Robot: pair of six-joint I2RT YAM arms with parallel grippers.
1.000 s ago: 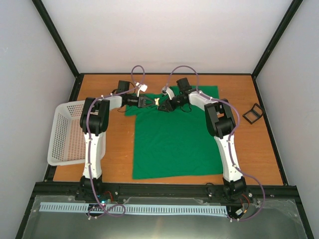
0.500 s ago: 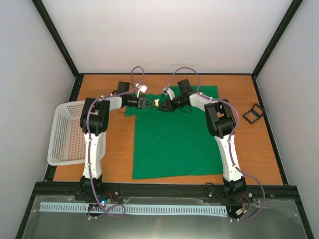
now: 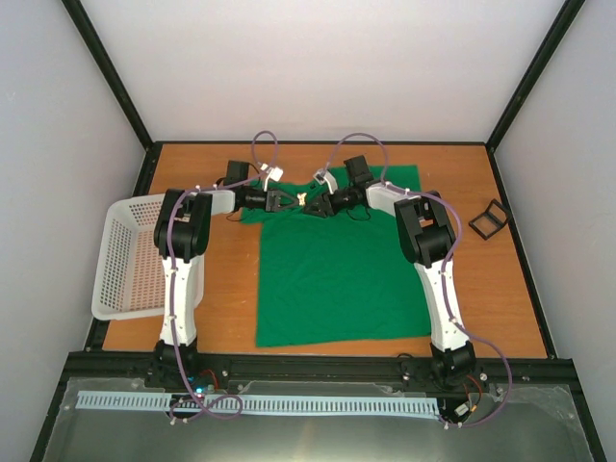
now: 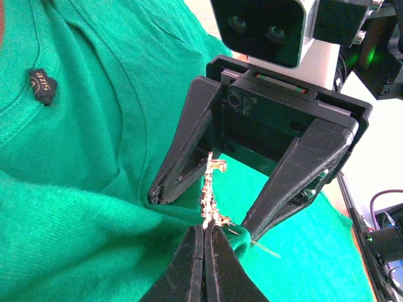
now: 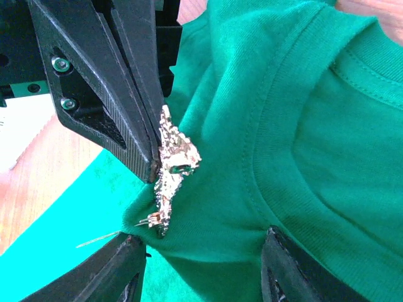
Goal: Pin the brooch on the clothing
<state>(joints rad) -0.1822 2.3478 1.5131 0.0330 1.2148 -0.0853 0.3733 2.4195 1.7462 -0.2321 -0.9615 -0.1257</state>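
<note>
Brooch (image 5: 170, 167), glittery and star-shaped, pinched by left claw (image 4: 206, 242); right claw (image 5: 201, 261) half-wide around bunched green clothing (image 5: 302, 157).

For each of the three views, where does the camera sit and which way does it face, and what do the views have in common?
Top external: fixed above and behind the arms, looking down at the table; both arms, T-shirt, basket.
Left wrist: on the left arm, facing the right gripper across the collar; its own left gripper shut on the brooch.
Right wrist: on the right arm, facing the left gripper; own fingertips at the bottom.
Shared: both wrist views show the brooch against the shirt.
</note>
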